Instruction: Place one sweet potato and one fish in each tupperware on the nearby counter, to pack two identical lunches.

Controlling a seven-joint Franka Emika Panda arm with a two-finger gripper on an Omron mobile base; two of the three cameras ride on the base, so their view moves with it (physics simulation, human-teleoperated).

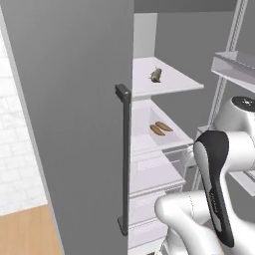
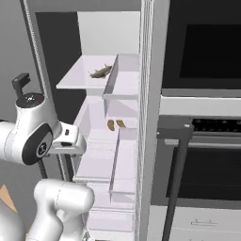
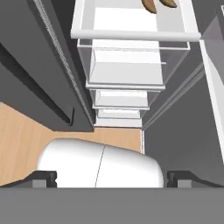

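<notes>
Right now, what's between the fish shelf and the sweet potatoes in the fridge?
Nothing. In the left base view, the fish lies on the upper shelf and the two sweet potatoes on the shelf below; the gap between holds only the bare white back wall.

Open fridge door (image 1: pixel 74 124) beside shelf (image 1: pixel 159 134) access

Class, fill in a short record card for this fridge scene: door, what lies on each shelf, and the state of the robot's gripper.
fridge door: open, dark handle facing the camera
upper shelf: one fish
shelf below: two sweet potatoes lying side by side
lower drawers: clear drawers, contents cannot be made out
gripper: open, holding nothing, pointing down toward the floor in front of the fridge
</notes>
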